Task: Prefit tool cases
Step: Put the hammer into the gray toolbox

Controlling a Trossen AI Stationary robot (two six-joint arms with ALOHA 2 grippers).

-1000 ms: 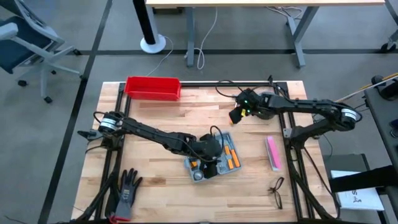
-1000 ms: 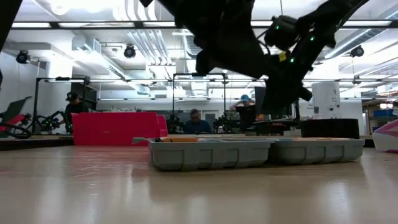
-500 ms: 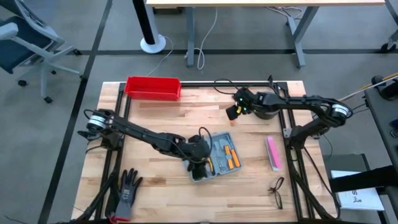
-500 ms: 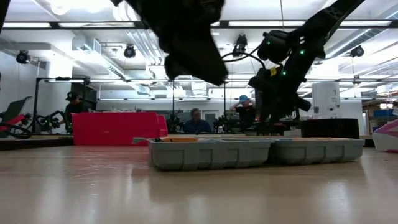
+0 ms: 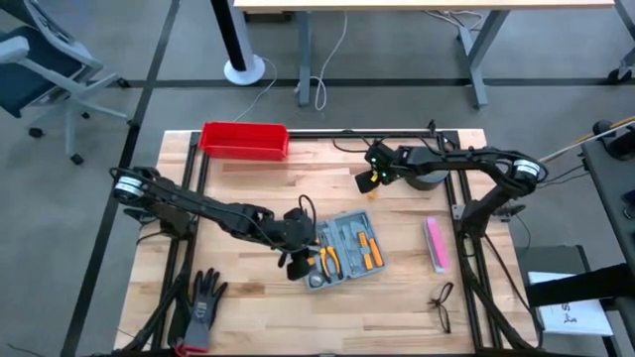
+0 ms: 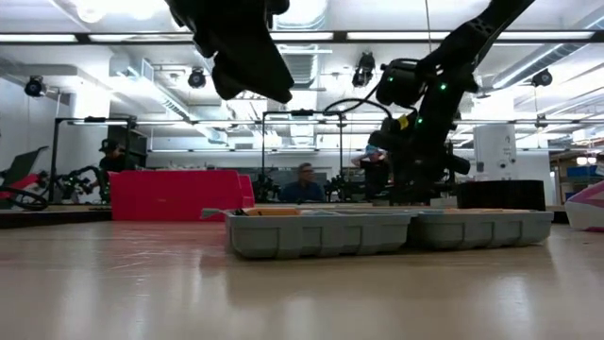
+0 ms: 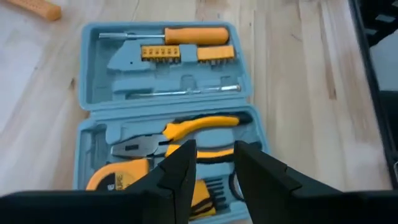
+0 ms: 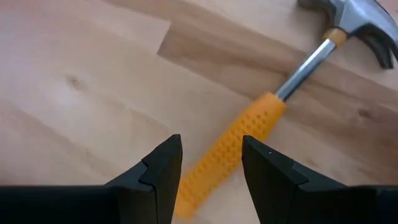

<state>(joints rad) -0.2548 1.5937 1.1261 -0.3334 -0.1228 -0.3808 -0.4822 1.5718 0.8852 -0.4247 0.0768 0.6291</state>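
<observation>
- The tool case (image 5: 342, 251) lies open and flat on the wooden desk (image 5: 258, 178), a little right of centre and in the lower half of the high view; from desk height it shows as a long grey tray (image 6: 387, 231) across the middle of the frame.
- In the left wrist view the open case (image 7: 165, 106) fills most of the picture: one half carries an orange-handled screwdriver (image 7: 177, 35) and a strip of bits (image 7: 186, 53), the other holds yellow-handled pliers (image 7: 177, 132) and a yellow tape measure (image 7: 118, 177).
- The left pincer (image 5: 296, 260) hovers at the case's left edge in the high view, lower centre; its arm runs in from the left side of the desk. In its own wrist view the pincer (image 7: 211, 163) has its two fingers apart with a narrow gap, holding nothing, above the pliers half.
- The right pincer (image 5: 371, 179) is in the upper centre-right of the high view, well apart from the case, its arm coming from the right edge.
- In the right wrist view that pincer (image 8: 208, 165) stands apart and empty, directly above the orange grip of a hammer (image 8: 280, 99) lying on the desk, steel head toward the upper right of that frame.
- A red bin (image 5: 244, 140) sits at the upper left of the desk, a pink object (image 5: 436, 244) near the right edge, a dark glove (image 5: 203, 302) at the lower left, and spectacles (image 5: 441, 305) at the lower right.
</observation>
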